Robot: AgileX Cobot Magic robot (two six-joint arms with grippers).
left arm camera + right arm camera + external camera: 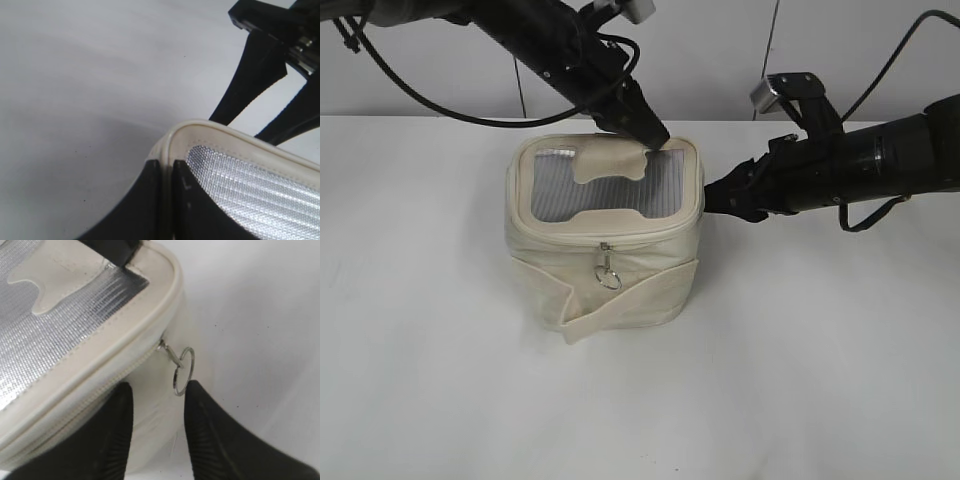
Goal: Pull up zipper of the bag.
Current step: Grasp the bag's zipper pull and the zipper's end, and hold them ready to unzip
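Note:
The cream bag (620, 290) stands upright on the white table, its grey window lid (610, 185) facing up. The zipper (650, 233) runs round the lid edge. One silver ring pull (608, 276) hangs at the front. A second ring pull (182, 371) hangs at the bag's right side. My left gripper (648, 135) is shut on the lid's piped rim at the back right corner; the left wrist view shows its jaws (167, 172) pinching the rim. My right gripper (157, 390) is open beside the bag's right side (720, 197), its right finger just next to the second ring, apart from it.
The white table (820, 380) spreads all round the bag. A wide cream strap (620, 305) wraps the bag's front. A grey wall panel (720, 50) stands behind. The right arm (270, 65) shows in the left wrist view beyond the lid corner.

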